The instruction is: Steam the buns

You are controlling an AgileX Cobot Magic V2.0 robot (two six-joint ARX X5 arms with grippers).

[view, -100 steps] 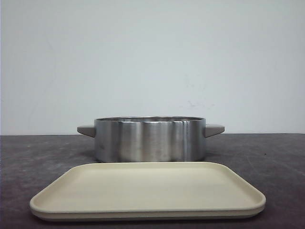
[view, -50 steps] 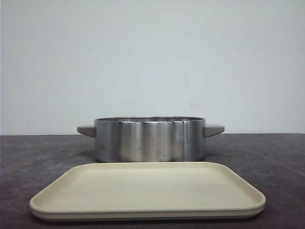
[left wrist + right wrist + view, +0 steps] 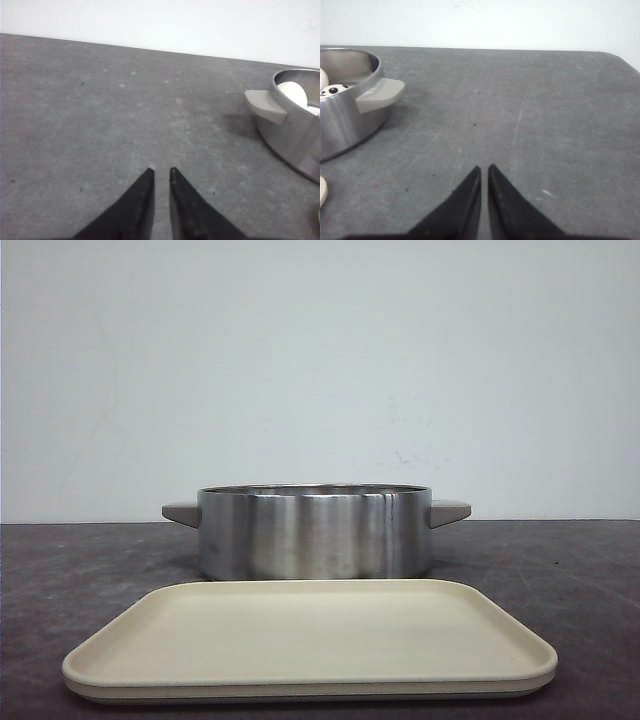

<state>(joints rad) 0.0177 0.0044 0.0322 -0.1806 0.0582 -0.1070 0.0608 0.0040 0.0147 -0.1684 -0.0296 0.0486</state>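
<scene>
Grey table: steel pot behind beige tray, buns inside pot. Left gripper and right gripper flank pot, fingers nearly closed, grasping nothing.

Two black pincers showing in the wrist views

The left pincer is showing two matte black fingers, broad at the base and tapering to sharp points, faint pale specks dotting one inner edge. The right pincer is showing the same smooth, wedge-shaped black pair; no cables, screws or markings are appearing.
</scene>
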